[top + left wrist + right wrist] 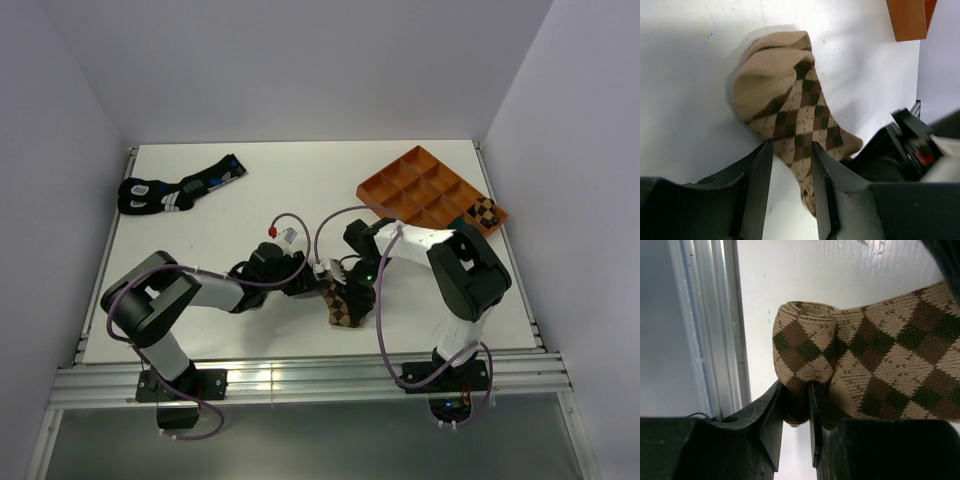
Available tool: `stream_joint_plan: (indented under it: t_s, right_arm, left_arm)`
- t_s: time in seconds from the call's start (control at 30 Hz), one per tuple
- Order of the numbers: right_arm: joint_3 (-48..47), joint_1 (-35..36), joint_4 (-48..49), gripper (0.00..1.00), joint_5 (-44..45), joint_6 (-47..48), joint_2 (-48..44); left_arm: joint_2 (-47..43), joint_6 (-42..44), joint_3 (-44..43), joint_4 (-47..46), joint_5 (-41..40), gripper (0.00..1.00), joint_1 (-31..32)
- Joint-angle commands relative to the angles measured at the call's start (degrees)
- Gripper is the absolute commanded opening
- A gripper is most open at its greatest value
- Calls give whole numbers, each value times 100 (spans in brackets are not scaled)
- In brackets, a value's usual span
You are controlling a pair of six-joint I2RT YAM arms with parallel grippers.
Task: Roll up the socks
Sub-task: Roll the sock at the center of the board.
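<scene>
A tan sock with a dark-brown argyle diamond pattern (342, 303) lies on the white table near the front edge, between the two arms. In the right wrist view its end is rolled into a thick fold (805, 340), and my right gripper (796, 390) is shut on that fold. My left gripper (791, 145) stands open low over the other part of the sock (790, 110). The fabric runs loosely between its fingers (757, 175), with bare table showing in the gap. In the top view the two grippers meet over the sock, left (318, 283) and right (347, 280).
An orange compartment tray (405, 180) stands at the back right, with a rolled argyle bundle (484, 211) in one corner cell. Black socks with blue and white markings (180, 187) lie at the back left. The table's metal front rail (715, 325) runs close beside the rolled end.
</scene>
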State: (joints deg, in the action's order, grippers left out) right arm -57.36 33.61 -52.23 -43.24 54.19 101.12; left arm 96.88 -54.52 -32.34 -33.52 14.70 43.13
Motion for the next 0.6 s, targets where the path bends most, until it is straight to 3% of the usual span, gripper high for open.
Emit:
stream_joint_plan:
  t_s: [0.0,0.3,0.43,0.57]
  right_arm:
    - [24,-47,-428,18,492,153,408]
    - [-520,-179,-928,18,246,223,978]
    - [-907,-249,-1315,19,71,302,1347]
    - [-1189,-267,-1439,19,53,224,1559]
  left_arm:
    - [-468,266,183,-480,-99,42,-24]
    - [-1610,899,1378,-1139,-467,39,273]
    - [-1822,1504,1441,-1332,-591,39,984]
    - [-1620,1901,1116,-1175,-354,41,1250]
